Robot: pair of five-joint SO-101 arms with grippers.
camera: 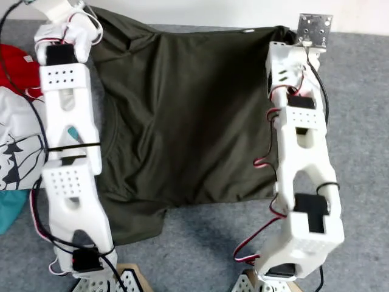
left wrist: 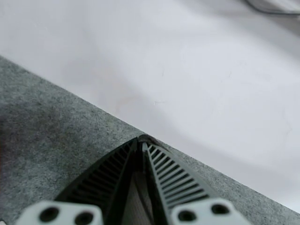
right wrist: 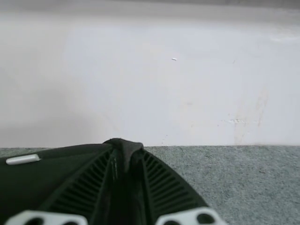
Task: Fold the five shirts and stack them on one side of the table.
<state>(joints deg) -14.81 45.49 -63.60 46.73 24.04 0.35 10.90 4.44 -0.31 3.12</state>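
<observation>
A dark green shirt (camera: 188, 115) lies spread over the grey table, its lower part folded under near the arm bases. My left gripper (camera: 91, 27) is at the shirt's far left corner. In the left wrist view the left gripper (left wrist: 142, 141) is shut, with a sliver of dark cloth (left wrist: 146, 138) at its tips. My right gripper (camera: 281, 38) is at the far right corner. In the right wrist view the right gripper (right wrist: 123, 146) is shut on a bunch of the shirt (right wrist: 47, 173).
A red shirt (camera: 15, 67), a white printed shirt (camera: 12, 146) and a teal cloth (camera: 9, 210) lie piled at the left edge. My right gripper's camera board shows at the far right. A white surface (right wrist: 154, 84) starts beyond the table's far edge.
</observation>
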